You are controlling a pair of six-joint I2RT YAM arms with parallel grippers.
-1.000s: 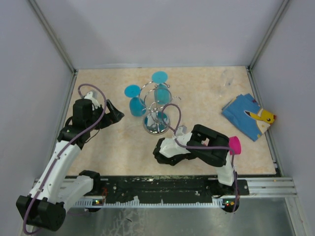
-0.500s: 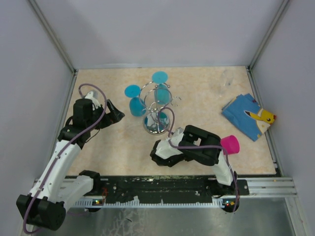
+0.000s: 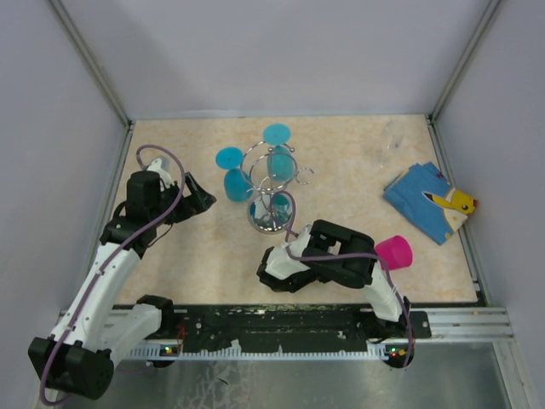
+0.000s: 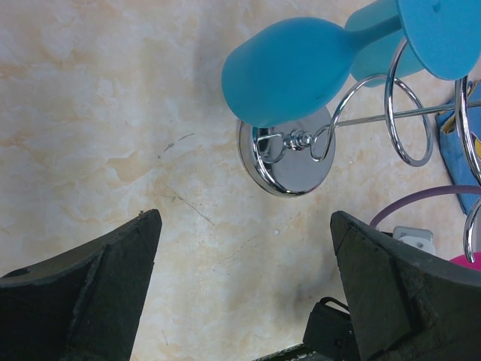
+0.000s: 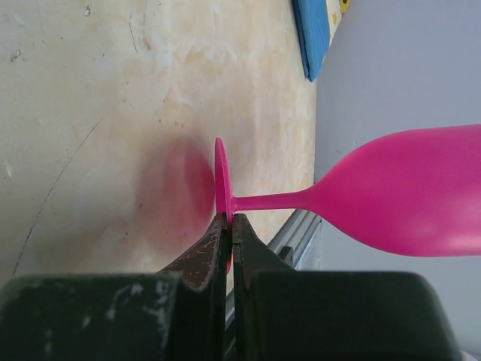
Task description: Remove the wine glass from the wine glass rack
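The right gripper [image 5: 228, 222] is pressed together on the foot rim of the opaque pink wine glass [image 5: 406, 192]. The glass is already off the shiny chrome wire wine glass rack [image 3: 269, 216], well to its right, toward the bench's [image 3: 358, 170] near edge. The step looks like setting it down. Bring the foot flat to the bench before releasing, since so thin a pinch lets the bowl swing.

Only the right wrist view shows that pinch; from above, the arm [image 3: 341, 256] hides it. The left gripper [image 4: 244, 226] is spread wide, facing the rack's base and a hanging blue wine glass [image 4: 293, 71].
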